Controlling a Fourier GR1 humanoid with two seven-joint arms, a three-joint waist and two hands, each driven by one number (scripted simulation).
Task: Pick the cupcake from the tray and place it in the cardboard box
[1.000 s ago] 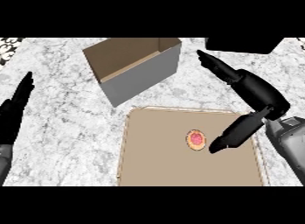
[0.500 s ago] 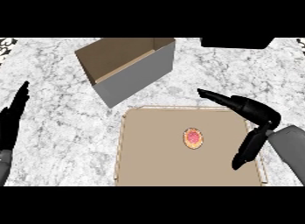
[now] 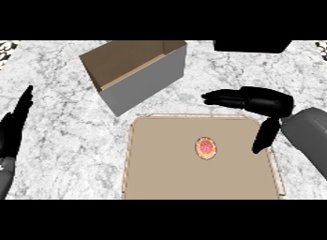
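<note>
Our right robot hand (image 3: 252, 99) hangs above the far right corner of the tray (image 3: 159, 178), its fingers stretched out straight toward the left and its thumb (image 3: 264, 136) pointing down over the tray's right rim; it is wide open and holds nothing. We see the grey forearm (image 3: 318, 140) behind it coming in from the right edge of the view. The cupcake (image 3: 206, 147) sits on the tray, a little to the right of the tray's middle, apart from the thumb and untouched by any finger. The tray itself lies flat on the marble worktop (image 3: 55, 117), near the worktop's near edge. Beyond the tray's far left corner, close to it, stands the cardboard box (image 3: 135, 75), turned at an angle to the tray, its top open so that we look down into its brown inside. A dark object (image 3: 252, 45) shows at the worktop's far edge, right of the box; we cannot tell what it is. Our left robot hand (image 3: 10, 129) rests by the worktop's left edge, fingers straight and pointing away from us, open and holding nothing, well apart from the tray and the box.
</note>
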